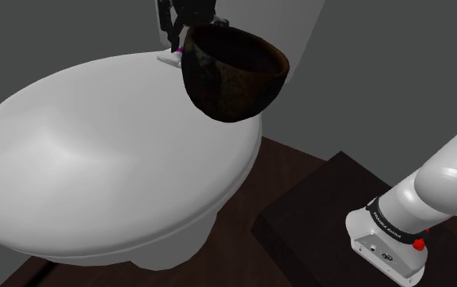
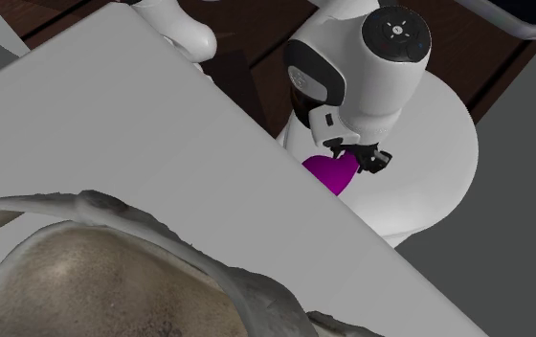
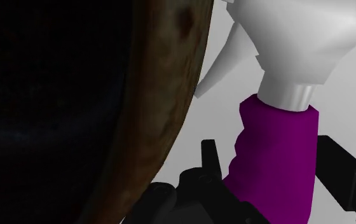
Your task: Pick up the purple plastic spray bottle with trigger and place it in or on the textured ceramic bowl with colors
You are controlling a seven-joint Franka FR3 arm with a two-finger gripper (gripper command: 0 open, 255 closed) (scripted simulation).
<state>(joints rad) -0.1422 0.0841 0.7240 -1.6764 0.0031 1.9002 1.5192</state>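
The spray bottle [image 3: 275, 165] has a purple body and a white trigger head [image 3: 297, 38]. In the wrist view my gripper [image 3: 272, 156] has one black finger [image 3: 209, 156] on each side of the purple body and clasps it low down. The dark brown textured bowl [image 3: 164, 95] stands close beside the bottle. In the shoulder view the bowl [image 1: 231, 73] sits at the far edge of the white round table [image 1: 96, 155], and my gripper [image 1: 176, 37] is right behind it, with a bit of the bottle [image 1: 172, 55] showing. From the second exterior view, the gripper [image 2: 357, 158] grips the purple bottle [image 2: 331, 174].
The robot's dark stand [image 1: 333, 212] rises from a dark wooden floor [image 1: 288, 159] beside the table. A grey wall [image 1: 382, 73] lies behind the bowl. In the second exterior view the bowl [image 2: 113, 278] and a grey slab [image 2: 161, 144] are in the foreground.
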